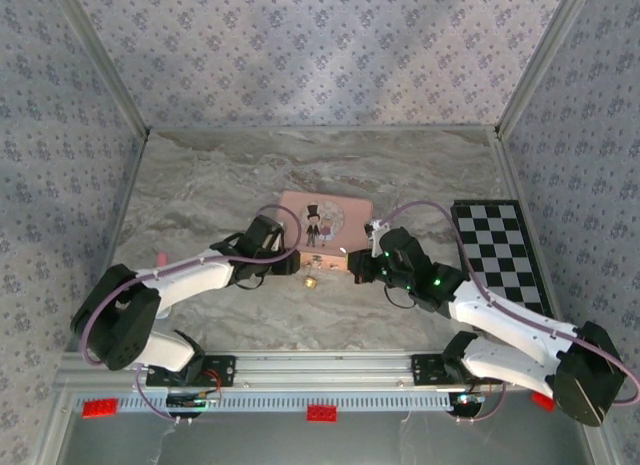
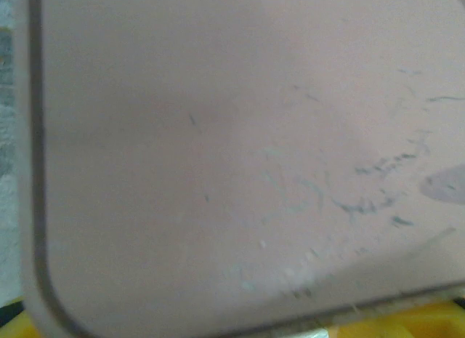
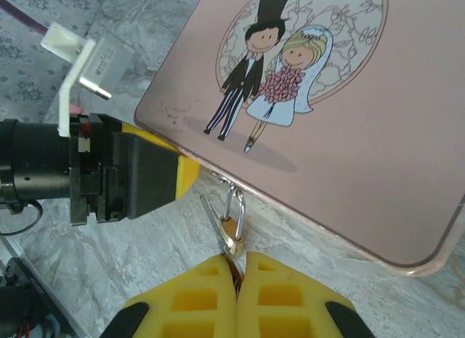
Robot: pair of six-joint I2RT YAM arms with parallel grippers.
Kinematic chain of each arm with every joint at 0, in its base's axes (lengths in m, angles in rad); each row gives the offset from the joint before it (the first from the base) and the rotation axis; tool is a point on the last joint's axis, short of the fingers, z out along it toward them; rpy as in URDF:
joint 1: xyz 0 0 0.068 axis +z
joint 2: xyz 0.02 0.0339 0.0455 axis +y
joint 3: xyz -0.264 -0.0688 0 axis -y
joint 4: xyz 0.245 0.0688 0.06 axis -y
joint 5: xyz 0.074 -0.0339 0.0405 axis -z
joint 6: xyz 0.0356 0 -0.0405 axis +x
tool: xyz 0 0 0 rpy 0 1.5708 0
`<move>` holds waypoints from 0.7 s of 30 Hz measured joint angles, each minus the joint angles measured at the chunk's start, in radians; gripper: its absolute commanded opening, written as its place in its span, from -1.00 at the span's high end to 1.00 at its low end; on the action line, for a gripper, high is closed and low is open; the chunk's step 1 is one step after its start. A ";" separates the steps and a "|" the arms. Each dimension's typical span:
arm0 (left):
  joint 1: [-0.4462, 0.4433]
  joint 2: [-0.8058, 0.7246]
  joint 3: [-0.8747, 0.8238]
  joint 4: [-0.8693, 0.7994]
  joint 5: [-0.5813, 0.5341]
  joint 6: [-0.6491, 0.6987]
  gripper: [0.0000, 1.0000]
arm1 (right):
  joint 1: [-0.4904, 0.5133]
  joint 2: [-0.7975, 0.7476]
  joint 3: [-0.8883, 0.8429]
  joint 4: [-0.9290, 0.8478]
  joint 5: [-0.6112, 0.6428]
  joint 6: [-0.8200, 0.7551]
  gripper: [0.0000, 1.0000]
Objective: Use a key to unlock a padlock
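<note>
The right tool (image 3: 238, 271) has its yellow pads pinched shut on the key (image 3: 215, 223), which slants just beside the padlock (image 3: 233, 240) dangling from the pink tin's (image 3: 349, 134) near edge. The left tool (image 3: 145, 182) presses on the tin's corner, its jaws part open. Here's the risk: that lock hangs free, so an off-line push may swing it away or twist the thin key in the pads.

Pink tin (image 1: 325, 228) with cartoon couple on grey marble table (image 1: 220, 175), checkerboard (image 1: 497, 250) near table's right edge
</note>
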 measured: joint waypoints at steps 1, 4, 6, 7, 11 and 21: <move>0.000 -0.012 -0.015 0.031 0.000 -0.005 -0.18 | 0.000 0.003 0.000 0.000 0.000 0.003 1.00; 0.000 -0.090 -0.095 0.110 0.000 -0.019 -0.18 | 0.000 0.003 0.000 0.002 0.003 0.016 1.00; 0.000 -0.158 -0.151 0.142 0.001 -0.023 -0.17 | 0.000 0.005 0.000 0.007 0.003 0.022 1.00; 0.000 -0.198 -0.185 0.164 0.005 -0.023 -0.17 | 0.000 0.007 0.000 0.011 0.003 0.025 1.00; 0.000 -0.346 -0.310 0.219 0.058 -0.014 -0.18 | 0.000 0.027 0.000 0.026 0.002 0.030 1.00; -0.048 -0.243 -0.370 0.378 0.217 0.006 -0.15 | 0.003 0.047 0.000 0.031 -0.001 0.044 1.00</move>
